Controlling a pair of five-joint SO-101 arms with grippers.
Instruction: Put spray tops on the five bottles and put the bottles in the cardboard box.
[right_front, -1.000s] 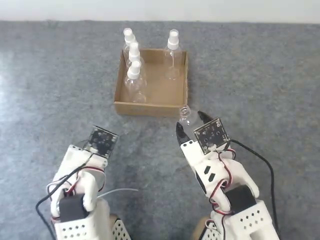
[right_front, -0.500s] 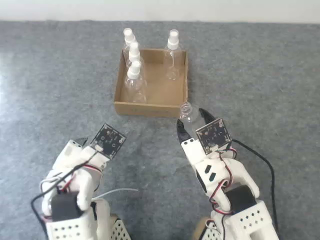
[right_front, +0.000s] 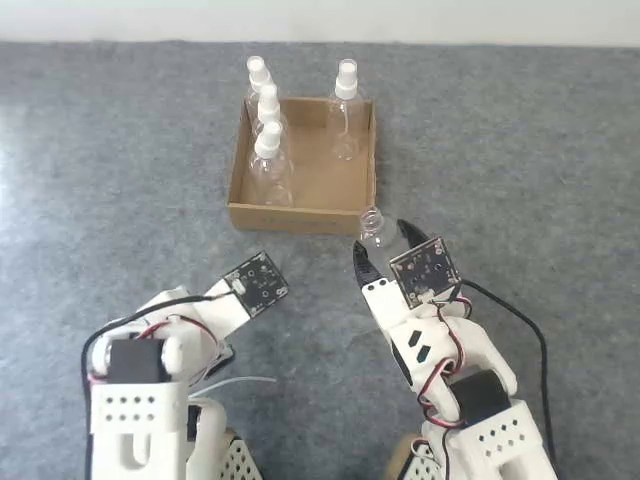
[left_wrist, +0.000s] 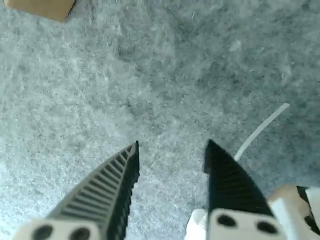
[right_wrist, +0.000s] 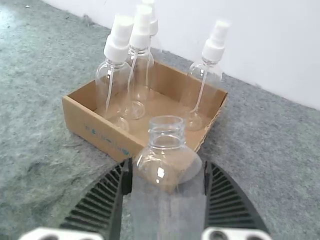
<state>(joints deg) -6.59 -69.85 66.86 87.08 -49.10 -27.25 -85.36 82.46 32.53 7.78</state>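
Observation:
A clear bottle with no top stands upright just in front of the cardboard box. My right gripper is shut on it, a finger pressed against each side. Several bottles with white spray tops stand in the box, most along one wall and one at the other. My left gripper is open low over the carpet with nothing between its fingers. A thin white spray-top tube lies on the carpet close beside it.
Grey carpet covers the table, with a white wall along the far edge. A corner of the box shows beyond the left gripper. The left arm sits near the front edge, the right arm beside it.
The left arm has swung its wrist to the right and lowered toward the carpet. The right gripper stayed put; the bottle still stands upright.

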